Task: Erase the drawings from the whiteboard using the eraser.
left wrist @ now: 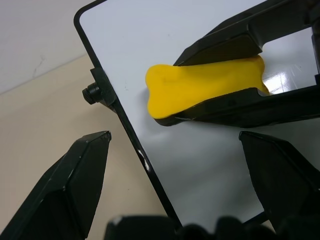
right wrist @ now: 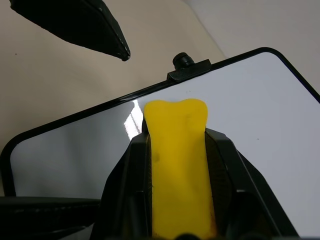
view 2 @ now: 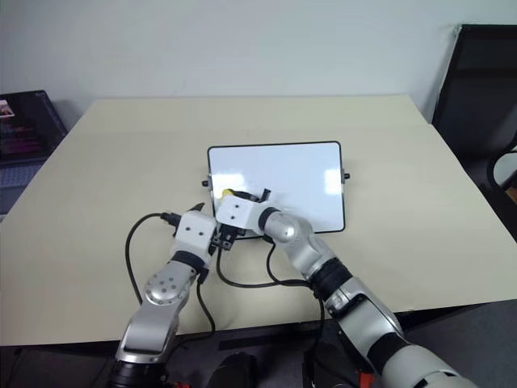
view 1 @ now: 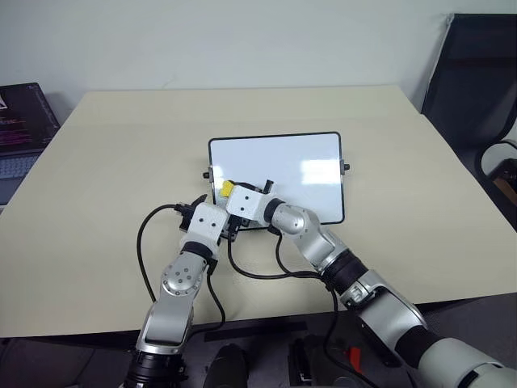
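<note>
Overhead view of a beige table (view 1: 105, 162) carrying the whiteboard (view 1: 299, 166) — a glossy white panel in a thin black frame with a small black knob (left wrist: 90, 93) at each short side — propped up at a tilt near the table's middle. The right gripper (right wrist: 176, 131) is clamped on the eraser (right wrist: 176, 150), a yellow block whose sides are pinched in between the two black fingers so that its free end flares slightly; the eraser sits over the board's surface close to the short edge on the robot's left, just inside the frame and near that side's knob. The left gripper (left wrist: 175, 145) has its fingers spread wide and grips nothing; its two fingers straddle the same framed edge, one over the table and one over the white panel, just beside the right gripper. The board's visible surface appears white with bright reflections; no drawings can be made out on it. Black cables (view 1: 144, 242) loop from the wrists across the tabletop. A laptop (view 1: 20, 129) lies at the table's far left, a dark chair (view 1: 477, 73) at its right.
</note>
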Controlling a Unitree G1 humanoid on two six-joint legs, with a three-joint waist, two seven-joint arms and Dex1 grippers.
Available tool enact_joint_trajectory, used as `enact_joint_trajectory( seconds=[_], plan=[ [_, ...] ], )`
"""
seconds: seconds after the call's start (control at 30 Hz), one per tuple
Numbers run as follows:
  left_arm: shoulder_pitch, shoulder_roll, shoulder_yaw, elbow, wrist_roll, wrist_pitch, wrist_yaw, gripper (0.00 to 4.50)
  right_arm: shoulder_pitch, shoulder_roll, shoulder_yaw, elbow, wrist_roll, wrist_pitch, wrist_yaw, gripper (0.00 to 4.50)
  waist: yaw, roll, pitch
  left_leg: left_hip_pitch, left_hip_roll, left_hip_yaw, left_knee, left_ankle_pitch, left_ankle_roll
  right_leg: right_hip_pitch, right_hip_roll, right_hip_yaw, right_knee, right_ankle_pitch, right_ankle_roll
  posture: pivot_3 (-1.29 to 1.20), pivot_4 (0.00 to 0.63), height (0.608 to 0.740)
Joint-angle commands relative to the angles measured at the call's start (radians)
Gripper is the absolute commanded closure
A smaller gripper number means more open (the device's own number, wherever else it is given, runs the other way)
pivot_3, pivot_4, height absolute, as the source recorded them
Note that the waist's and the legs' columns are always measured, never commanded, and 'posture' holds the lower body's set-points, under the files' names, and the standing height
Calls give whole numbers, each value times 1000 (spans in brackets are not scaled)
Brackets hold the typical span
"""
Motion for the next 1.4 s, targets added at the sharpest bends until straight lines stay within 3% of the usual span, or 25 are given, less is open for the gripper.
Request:
enact_joint_trajectory(
  seconds=[0.03,0.53,0.63,0.8,1.0,1.17,1.4],
  plan=[
    [-5,0,12,-50,9,-5,12,0,-40,-12,-30,32,7,-4,-28,3382,0,0,0,0,0,0,0,0,0,0,0,0,0,0,0,0,150,740],
    [-60,2,-2,10,-5,-27,-14,0,188,-265,-40,-196,-22,36,35,3382,11,-1,-1,4,-1,0,1,0,0,4,0,0,0,0,0,0,150,740],
    [-60,3,1,13,-6,-28,-13,0,196,-274,-39,-207,-23,43,36,3382,7,-1,-1,13,-1,0,0,0,0,13,0,0,-2,-2,-2,0,150,740],
    [-66,6,2,19,-7,-30,-14,0,173,-242,-55,-217,-2,59,20,3382,4,-1,-1,14,-1,0,0,0,0,14,0,0,-2,-4,-5,0,150,740],
    [-63,11,-8,13,-13,-43,-37,0,195,-190,-151,-357,120,81,20,3382,3,-1,0,13,0,0,0,0,0,13,0,0,-2,-3,-4,0,150,740],
    [-75,16,-16,21,-23,-60,-64,0,255,-213,-201,-492,182,83,45,3382,4,0,0,6,-1,0,-2,-1,-1,7,0,0,-4,-1,0,0,150,740],
    [-115,14,-47,3,-185,-112,-249,0,415,-312,-384,-770,300,343,104,3382,11,0,0,-4,-1,-2,-1,-1,-1,-1,0,0,-4,-1,0,0,150,740]
  ],
)
